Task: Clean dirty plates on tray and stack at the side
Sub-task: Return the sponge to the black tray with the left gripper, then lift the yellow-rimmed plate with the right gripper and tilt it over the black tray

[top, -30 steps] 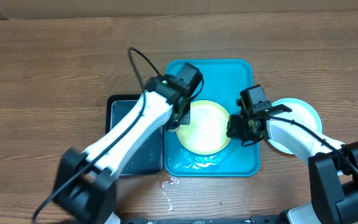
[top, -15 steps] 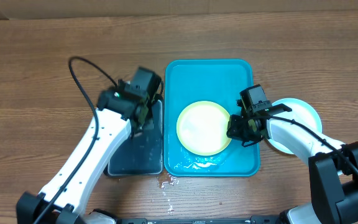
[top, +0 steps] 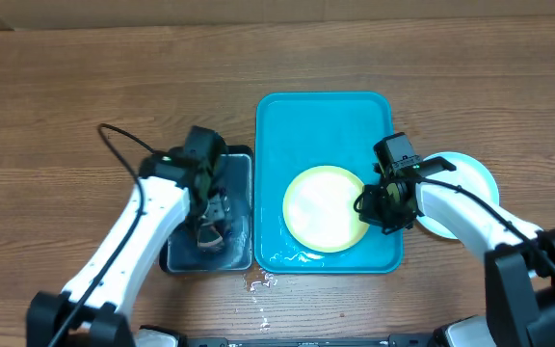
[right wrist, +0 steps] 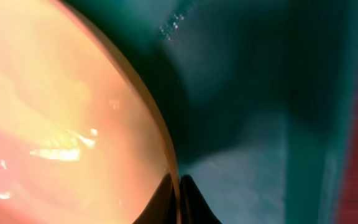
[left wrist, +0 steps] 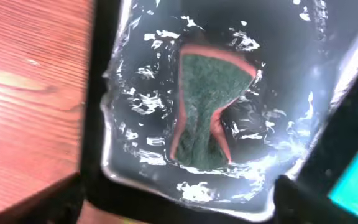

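Turquoise and glossy, the tray (top: 324, 116) lies in the middle of the wooden table (top: 66, 96). One yellow-green plate (top: 324, 208) lies flat inside it, toward the tray's 6 o'clock end, with a film of water (top: 302, 254) pooled along the rim just below it.

The right gripper (top: 378, 205) is at the plate's 3 o'clock edge. In the right wrist view its two dark fingertips (right wrist: 166, 202) are pressed together on the plate's thin rim, so the jaws are closed on the yellow-green plate.

A light-blue plate (top: 470, 173) rests on the table at the tray's 3 o'clock side, outside the rim and partly under the right arm.

At the tray's 9 o'clock side, just beside it, is a smaller black tray (top: 179, 164) holding shallow water. A green sponge (left wrist: 207, 112) with a pinkish edge lies loose in it, pinched into an hourglass shape. The left gripper (top: 207, 207) hangs over it with its jaws spread wide, gripping nothing.

A small puddle (top: 262, 281) glints on the table at the 6 o'clock corner between the two trays.
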